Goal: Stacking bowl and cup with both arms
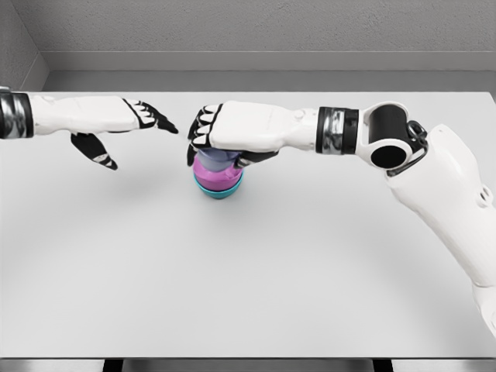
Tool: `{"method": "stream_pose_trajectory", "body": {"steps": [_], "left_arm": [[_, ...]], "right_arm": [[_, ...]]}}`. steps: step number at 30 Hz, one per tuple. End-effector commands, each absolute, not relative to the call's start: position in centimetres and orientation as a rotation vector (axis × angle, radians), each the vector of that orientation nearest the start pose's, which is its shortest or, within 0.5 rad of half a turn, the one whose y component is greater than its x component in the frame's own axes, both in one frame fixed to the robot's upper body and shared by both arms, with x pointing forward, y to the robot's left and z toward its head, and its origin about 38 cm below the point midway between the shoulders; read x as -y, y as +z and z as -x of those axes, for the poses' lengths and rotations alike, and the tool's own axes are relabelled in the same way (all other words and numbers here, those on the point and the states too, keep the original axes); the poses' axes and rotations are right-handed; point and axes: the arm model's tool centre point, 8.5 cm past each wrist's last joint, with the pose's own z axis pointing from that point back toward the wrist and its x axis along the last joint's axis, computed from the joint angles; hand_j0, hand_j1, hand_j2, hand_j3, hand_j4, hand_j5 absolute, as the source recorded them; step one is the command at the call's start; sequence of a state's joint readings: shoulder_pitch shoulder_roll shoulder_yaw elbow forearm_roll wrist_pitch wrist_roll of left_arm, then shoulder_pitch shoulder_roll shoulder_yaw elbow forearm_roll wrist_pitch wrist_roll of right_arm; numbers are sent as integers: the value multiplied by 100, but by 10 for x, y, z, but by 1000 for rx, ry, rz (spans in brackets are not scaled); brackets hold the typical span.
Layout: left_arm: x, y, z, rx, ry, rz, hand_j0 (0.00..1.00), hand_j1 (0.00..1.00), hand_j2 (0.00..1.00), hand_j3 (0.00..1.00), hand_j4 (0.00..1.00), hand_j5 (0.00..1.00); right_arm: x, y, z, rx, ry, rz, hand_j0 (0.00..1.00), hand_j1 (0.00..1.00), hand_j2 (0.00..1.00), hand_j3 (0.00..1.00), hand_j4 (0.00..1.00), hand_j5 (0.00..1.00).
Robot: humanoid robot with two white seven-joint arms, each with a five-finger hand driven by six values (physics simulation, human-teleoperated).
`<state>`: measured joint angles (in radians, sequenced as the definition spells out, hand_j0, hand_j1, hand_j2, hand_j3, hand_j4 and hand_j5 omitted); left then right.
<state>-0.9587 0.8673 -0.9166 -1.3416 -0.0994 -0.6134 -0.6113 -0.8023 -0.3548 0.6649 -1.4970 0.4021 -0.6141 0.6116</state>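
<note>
White table (256, 271) fills most of the view, flat matte top, pale grey-white, soft shading toward the corners. Front edge runs along the bottom of the frame, with dark legs or supports (113, 364) just showing under it at bottom left and bottom right. Behind the table, grey textured back wall (256, 27) with a lighter ledge or baseboard strip (256, 62) across it. Grey side wall (15, 54) at far left.

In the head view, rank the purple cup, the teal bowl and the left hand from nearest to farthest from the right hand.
1. Purple cup: directly under the right hand, in its fingers.
2. Teal bowl: lowest in the stack, holding the magenta bowl under the cup.
3. Left hand: off to the left, open, apart from the stack.
</note>
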Motion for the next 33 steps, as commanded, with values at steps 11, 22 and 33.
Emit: {"method": "stream_pose_trajectory", "body": {"steps": [11, 22, 33], "left_arm": [[-309, 266, -463, 1382, -2088, -263, 100, 100, 100, 100, 100, 100], [-311, 266, -462, 1379, -2086, -263, 100, 100, 100, 100, 100, 100], [-313, 265, -461, 1384, -2074, -262, 100, 100, 100, 100, 100, 100]], "right_arm": [[93, 264, -439, -2220, -2556, -136, 62, 62, 62, 62, 62, 62], [92, 261, -440, -2223, -2563, -129, 62, 62, 62, 62, 62, 62], [89, 251, -442, -2209, -2599, -100, 62, 62, 62, 62, 62, 62]]}}
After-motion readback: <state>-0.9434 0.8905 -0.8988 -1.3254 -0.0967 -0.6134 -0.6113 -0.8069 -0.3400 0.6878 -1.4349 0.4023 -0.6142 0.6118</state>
